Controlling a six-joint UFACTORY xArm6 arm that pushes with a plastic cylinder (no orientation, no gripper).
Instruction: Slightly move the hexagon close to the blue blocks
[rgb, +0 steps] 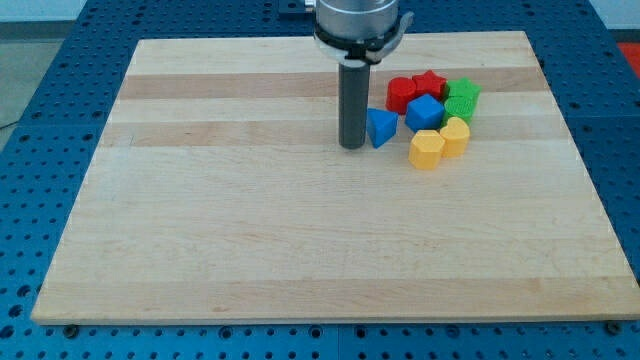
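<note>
A yellow hexagon (426, 150) lies on the wooden board at the view's upper right, just below a blue cube (424, 112) and to the right of a blue triangle (381, 127). My tip (352, 146) stands right at the left side of the blue triangle, seemingly touching it, about seventy pixels left of the hexagon. A second yellow block (454, 136), heart-like, touches the hexagon on its upper right.
A red block (402, 93), a red star (430, 83), and two green blocks (463, 92) (459, 108) crowd the cluster behind the blue cube. The board (300, 230) lies on a blue pegboard table.
</note>
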